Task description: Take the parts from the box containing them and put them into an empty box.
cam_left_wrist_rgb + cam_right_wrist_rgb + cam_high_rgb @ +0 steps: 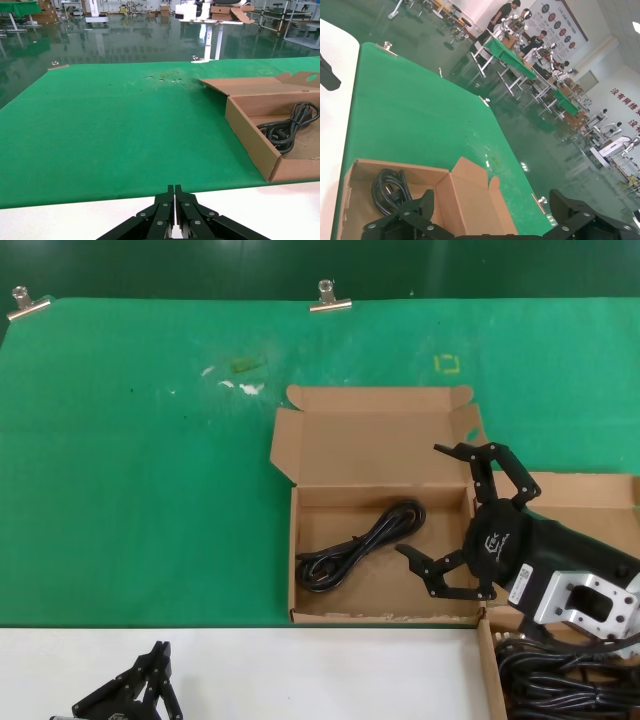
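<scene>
The empty box (330, 605), brown with its lid folded back and a round hole in one flap (311, 77), holds one black coiled cable (360, 545) in the middle of the green mat. My right gripper (420, 500) hangs open over that box's right end with nothing between its fingers. The right wrist view looks past the right gripper (492, 200) at the lid and the coil (387, 187). More of the parts (565, 685) lie in the box containing them (590, 502) at the lower right. My left gripper (150, 680) is parked shut at the near left edge.
Two metal clips (328, 298) (28, 305) pin the green mat at the far edge. A white table strip (300, 670) runs along the front. White smudges (240, 385) and a small yellow mark (447, 363) sit on the mat behind the boxes.
</scene>
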Robot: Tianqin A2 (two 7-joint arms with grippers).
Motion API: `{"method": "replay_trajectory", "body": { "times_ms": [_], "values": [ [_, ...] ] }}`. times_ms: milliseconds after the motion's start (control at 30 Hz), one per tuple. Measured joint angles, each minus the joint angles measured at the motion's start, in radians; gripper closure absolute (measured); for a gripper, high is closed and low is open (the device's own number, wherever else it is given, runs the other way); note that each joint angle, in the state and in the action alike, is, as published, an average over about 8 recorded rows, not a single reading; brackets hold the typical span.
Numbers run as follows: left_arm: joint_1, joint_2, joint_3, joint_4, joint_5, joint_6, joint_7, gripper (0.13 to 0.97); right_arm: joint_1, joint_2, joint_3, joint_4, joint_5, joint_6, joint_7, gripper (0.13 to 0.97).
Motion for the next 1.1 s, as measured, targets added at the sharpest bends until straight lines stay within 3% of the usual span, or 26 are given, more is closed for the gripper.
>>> {"method": "replay_trajectory", "body": {
  "times_ms": [300, 533, 833, 1100],
  "values": [
    [0.0, 0.0, 0.0, 0.0, 0.0, 0.0, 0.0, 0.886, -0.047, -0.013, 0.023, 0.011, 0.017, 0.039, 0.031, 0.226],
    [0.0, 0.0, 0.0, 0.0, 0.0, 0.0, 0.0, 0.858, -0.105, -0.028, 0.05, 0.025, 0.039, 0.089, 0.071, 0.196],
    [0.0, 0.0, 0.0, 0.0, 0.0, 0.0, 0.0, 0.716, -0.184, -0.049, 0.088, 0.043, 0.068, 0.155, 0.124, 0.139],
    [0.0, 0.0, 0.0, 0.0, 0.0, 0.0, 0.0, 0.509, -0.254, -0.068, 0.121, 0.059, 0.095, 0.214, 0.172, 0.129]
  ]
}}
